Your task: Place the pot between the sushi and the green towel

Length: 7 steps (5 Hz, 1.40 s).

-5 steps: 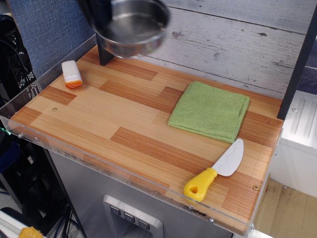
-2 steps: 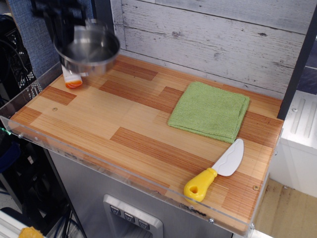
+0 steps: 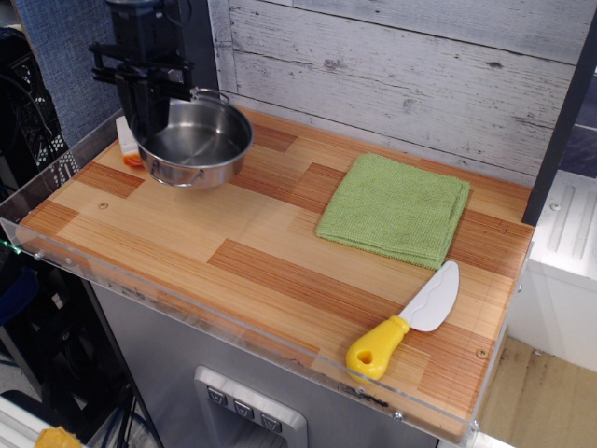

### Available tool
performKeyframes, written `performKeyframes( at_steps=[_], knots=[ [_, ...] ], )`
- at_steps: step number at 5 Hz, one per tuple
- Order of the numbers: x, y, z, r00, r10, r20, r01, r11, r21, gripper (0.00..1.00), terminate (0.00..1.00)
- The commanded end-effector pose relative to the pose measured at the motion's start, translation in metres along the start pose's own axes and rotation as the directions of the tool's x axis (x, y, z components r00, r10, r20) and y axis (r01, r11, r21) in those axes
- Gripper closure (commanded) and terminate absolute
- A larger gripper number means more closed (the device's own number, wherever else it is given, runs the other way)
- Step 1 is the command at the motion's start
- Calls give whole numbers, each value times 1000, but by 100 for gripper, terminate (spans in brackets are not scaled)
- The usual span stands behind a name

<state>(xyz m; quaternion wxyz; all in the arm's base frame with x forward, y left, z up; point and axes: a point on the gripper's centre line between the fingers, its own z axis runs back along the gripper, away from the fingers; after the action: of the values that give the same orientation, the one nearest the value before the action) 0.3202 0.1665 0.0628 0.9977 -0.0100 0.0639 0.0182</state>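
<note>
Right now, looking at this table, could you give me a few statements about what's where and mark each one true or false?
1. The pot sits on the green towel. False: it is left of the towel, with bare wood between them.
2. The gripper is at the pot's left rim. True.
3. The sushi is partly hidden behind the gripper and pot. True.
4. The toy knife lies inside the pot. False: it lies near the table's front right corner.
</note>
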Motion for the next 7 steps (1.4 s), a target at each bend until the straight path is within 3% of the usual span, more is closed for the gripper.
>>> performKeyframes(
  at_steps=[1,2,3,4,5,7],
  knots=[
    [0,-8,-20,1000,-18,-23,18,1000,-13,100,0],
    [1,-9,-43,998,-19,-68,20,1000,13,100,0],
    [1,-11,-50,997,-13,-71,18,997,70,100,0],
    [-2,-12,-45,1000,21,-11,-19,988,150,100,0],
    [-10,-16,-28,998,21,65,-32,982,184,0,0],
    [-24,-19,12,981,22,195,-50,989,138,0,0]
  ],
)
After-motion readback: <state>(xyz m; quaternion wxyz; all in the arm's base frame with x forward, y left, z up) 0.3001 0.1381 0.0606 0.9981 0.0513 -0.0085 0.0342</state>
